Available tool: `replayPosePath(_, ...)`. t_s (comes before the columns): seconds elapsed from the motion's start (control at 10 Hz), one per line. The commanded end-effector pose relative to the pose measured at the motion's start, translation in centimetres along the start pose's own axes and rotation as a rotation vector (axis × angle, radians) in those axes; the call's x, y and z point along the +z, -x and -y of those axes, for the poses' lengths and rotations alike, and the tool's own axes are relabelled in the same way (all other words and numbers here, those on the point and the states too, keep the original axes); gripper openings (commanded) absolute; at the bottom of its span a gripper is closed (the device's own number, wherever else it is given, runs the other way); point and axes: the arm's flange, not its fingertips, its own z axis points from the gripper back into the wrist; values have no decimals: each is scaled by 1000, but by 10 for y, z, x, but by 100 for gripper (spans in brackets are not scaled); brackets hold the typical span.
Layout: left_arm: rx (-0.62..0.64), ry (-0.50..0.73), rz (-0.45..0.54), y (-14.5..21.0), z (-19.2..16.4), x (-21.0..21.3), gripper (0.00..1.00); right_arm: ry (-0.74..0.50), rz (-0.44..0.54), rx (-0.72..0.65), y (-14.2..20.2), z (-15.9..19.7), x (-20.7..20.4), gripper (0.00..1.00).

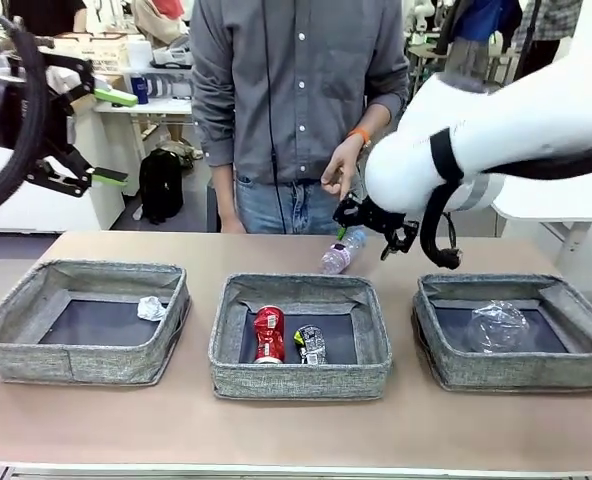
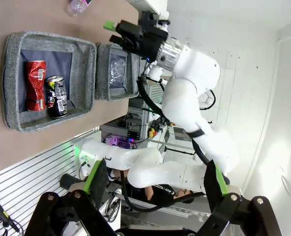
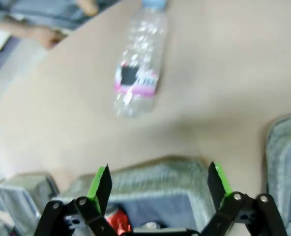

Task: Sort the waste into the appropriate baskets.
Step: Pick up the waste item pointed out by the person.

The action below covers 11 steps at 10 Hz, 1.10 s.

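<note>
A clear bottle with a pink label (image 1: pixel 340 251) lies on the table behind the middle basket (image 1: pixel 296 378). My right gripper (image 1: pixel 364 224) hovers open just above and to the right of it. In the right wrist view the bottle (image 3: pixel 138 69) lies ahead of the open fingers (image 3: pixel 100 184). The middle basket holds a crushed red can (image 1: pixel 268 333) and a dark can (image 1: pixel 311 343). A paper ball (image 1: pixel 151 308) sits in the left basket (image 1: pixel 66 362). A clear plastic cup (image 1: pixel 496 325) lies in the right basket (image 1: pixel 516 372). My left gripper (image 1: pixel 114 137) is raised high at the far left, open and holding nothing.
A person stands at the far side of the table, one hand (image 1: pixel 341 172) hanging just above my right gripper. The right arm's white body (image 1: pixel 476 140) reaches in over the right basket. Bare tabletop lies in front of the baskets.
</note>
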Motion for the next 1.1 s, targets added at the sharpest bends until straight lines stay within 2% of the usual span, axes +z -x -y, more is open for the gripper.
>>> replayPosePath(0.0,4,-11,-7,1,1,3,100,143,35,-27,-17,-43,-30,100)
replayPosePath(0.2,4,-11,-7,1,1,3,100,177,34,-3,-29,-57,-67,100)
replayPosePath(0.4,4,-11,-7,1,1,3,100,124,69,-3,-37,-66,-88,100)
replayPosePath(0.7,4,-11,-7,1,1,3,100,164,5,-8,-40,-65,-112,100)
replayPosePath(1.0,4,-11,-7,1,1,3,100,162,2,-15,-39,-62,-114,100)
